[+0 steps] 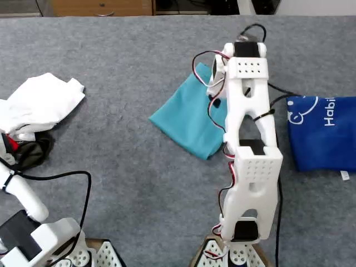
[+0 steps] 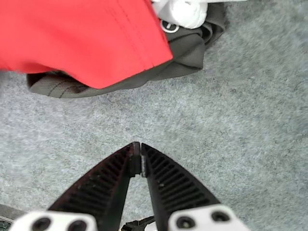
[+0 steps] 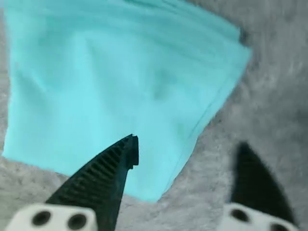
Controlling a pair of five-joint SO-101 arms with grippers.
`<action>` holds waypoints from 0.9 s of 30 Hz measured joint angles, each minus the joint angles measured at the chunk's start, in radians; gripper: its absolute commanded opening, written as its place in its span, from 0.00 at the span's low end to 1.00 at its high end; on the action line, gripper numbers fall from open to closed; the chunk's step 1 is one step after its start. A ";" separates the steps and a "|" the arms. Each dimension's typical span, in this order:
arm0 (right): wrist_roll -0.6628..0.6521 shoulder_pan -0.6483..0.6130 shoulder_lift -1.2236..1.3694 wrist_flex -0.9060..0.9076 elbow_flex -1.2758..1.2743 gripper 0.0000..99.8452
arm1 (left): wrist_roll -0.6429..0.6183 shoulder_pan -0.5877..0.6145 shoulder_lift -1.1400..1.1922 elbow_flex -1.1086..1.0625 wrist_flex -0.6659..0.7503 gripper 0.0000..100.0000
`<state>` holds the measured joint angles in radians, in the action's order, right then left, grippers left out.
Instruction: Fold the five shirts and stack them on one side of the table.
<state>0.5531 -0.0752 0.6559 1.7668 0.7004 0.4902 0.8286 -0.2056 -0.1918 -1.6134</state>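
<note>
Where the high view looks down, the folded teal shirt lies flat and tilted like a diamond on the grey felt table. One side is under the white right arm, so I cannot tell its long axis. Right of the teal shirt lies a folded blue shirt; well to its left, a crumpled white shirt touches a bunched dark shirt. Wooden furniture stands beyond the table.

From the left wrist, the left gripper is clenched on nothing, ribbed tips touching over bare felt, near a smooth red shirt lying on the dark shirt.

From the right wrist, the right gripper is spread wide, one finger over the teal shirt, the other over felt
</note>
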 measured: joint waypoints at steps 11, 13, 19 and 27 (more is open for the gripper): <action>0.058 -0.091 0.155 -0.137 -0.006 0.40 | 0.000 -0.008 0.000 0.000 0.000 0.02; 0.075 -0.095 0.158 -0.160 -0.011 0.40 | 0.000 -0.008 0.000 0.000 0.000 0.02; 0.087 -0.092 0.233 -0.213 -0.014 0.40 | 0.000 -0.008 0.000 0.000 0.000 0.02; 0.091 -0.095 0.308 -0.181 0.057 0.30 | 0.000 -0.008 0.000 0.000 0.000 0.02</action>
<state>0.6437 -0.1703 0.9643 1.5858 0.7572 0.4902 0.8209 -0.2056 -0.1918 -1.6134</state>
